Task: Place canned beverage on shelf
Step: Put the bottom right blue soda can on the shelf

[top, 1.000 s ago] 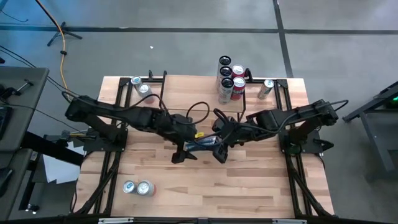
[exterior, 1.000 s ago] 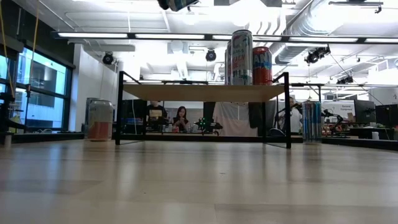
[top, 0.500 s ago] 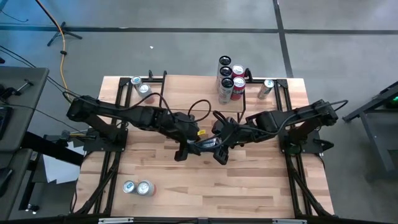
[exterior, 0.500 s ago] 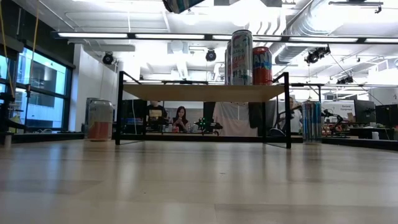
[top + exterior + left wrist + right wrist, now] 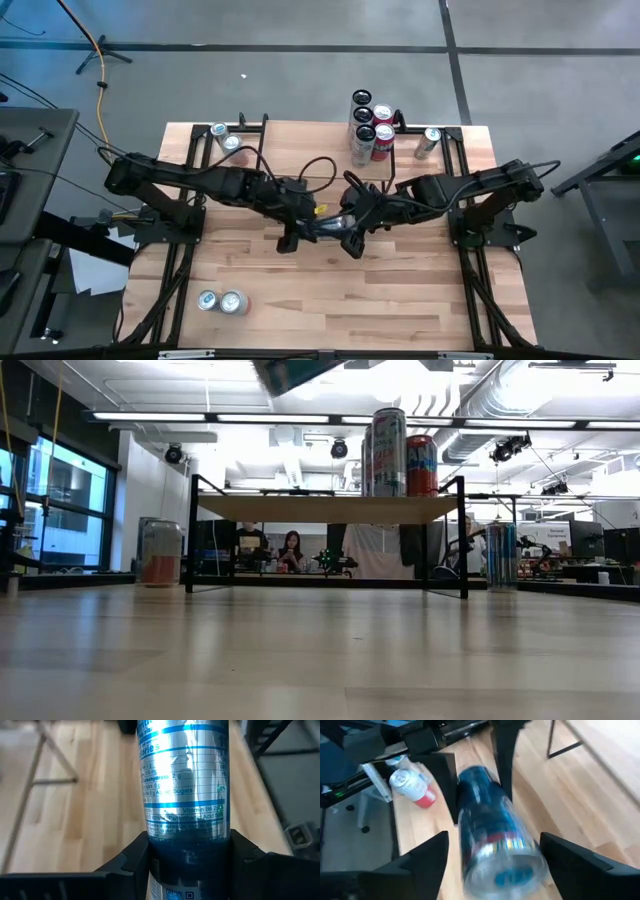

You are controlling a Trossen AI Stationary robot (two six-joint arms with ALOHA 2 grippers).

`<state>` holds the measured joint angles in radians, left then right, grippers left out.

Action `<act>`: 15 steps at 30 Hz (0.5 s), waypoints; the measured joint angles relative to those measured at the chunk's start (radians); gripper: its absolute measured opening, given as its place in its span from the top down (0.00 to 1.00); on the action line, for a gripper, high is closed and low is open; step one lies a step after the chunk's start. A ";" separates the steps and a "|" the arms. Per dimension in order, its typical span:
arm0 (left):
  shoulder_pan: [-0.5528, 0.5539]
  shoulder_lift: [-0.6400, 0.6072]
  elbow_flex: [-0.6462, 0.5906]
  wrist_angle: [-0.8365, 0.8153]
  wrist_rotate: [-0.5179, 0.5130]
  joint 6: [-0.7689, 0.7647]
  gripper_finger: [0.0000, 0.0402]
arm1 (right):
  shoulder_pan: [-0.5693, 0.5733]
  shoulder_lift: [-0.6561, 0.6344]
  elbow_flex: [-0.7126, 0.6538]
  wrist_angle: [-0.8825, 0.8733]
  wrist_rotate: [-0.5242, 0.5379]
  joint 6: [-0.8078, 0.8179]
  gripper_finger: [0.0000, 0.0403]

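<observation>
Mid-air handover above worktop [image 5: 400, 290]: left end effector [image 5: 187, 851] clamped on blue-silver can [image 5: 184, 780]; right end effector [image 5: 492, 855] released, straddling it. Risk: off-centre grip, can slips before shelf [image 5: 330, 508].

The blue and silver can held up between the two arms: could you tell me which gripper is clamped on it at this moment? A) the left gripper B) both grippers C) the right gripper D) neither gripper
A: the left gripper has its fingers pressed against the blue and silver can, while the right gripper stands spread wide, clear of it.
</observation>
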<state>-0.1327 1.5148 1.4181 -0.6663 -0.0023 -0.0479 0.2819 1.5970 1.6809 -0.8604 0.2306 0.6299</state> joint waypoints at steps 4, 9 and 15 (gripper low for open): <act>0.020 -0.047 0.000 -0.079 -0.040 -0.005 0.68 | -0.017 -0.001 0.029 -0.048 0.005 -0.002 0.20; 0.031 -0.116 0.000 -0.194 -0.136 -0.036 0.68 | -0.031 -0.002 0.090 -0.189 0.019 -0.007 0.19; 0.021 -0.282 -0.121 -0.130 -0.241 -0.154 0.68 | 0.024 -0.005 0.105 -0.399 0.168 0.023 0.19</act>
<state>-0.1113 1.2329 1.2975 -0.7965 -0.2429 -0.2022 0.3058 1.5922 1.7859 -1.2591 0.3982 0.6526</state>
